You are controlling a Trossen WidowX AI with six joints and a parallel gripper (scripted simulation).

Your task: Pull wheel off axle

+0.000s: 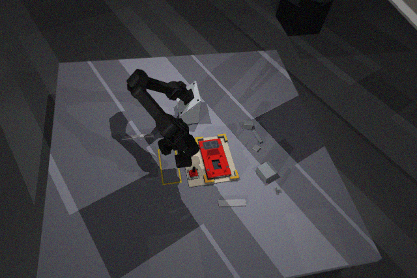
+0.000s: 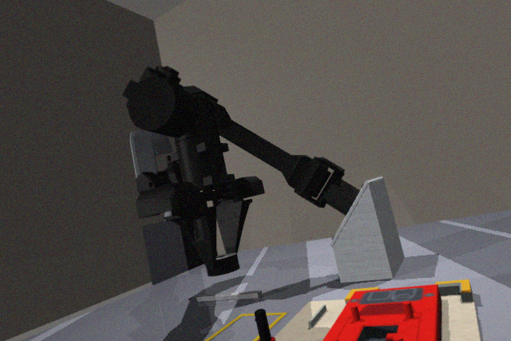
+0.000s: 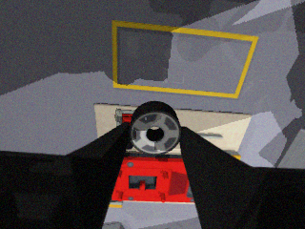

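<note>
My gripper [image 2: 223, 259] [image 3: 154, 129] is shut on the wheel [image 2: 223, 267] [image 3: 154, 110], a black tyre with a grey spoked hub, held between the fingertips. The wheel is off the axle and in the air above the table. The black upright axle [image 1: 193, 169] [image 2: 262, 323] stands bare on its small red base; the wrist view does not show it clearly. The marked area, a yellow outline [image 1: 172, 183] [image 2: 263, 313] [image 3: 176, 92], lies on the table beside the board, ahead of the wheel in the wrist view. In the top view the arm hides the fingertips.
A cream board [image 1: 199, 182] [image 3: 186, 114] carries a red panel [image 1: 213, 152] [image 2: 427, 308] between yellow corner pieces. A grey wedge [image 1: 191, 113] [image 2: 362, 246] stands at the arm's base. A grey block [image 1: 266, 172] and a flat bar [image 1: 232, 202] lie on the table.
</note>
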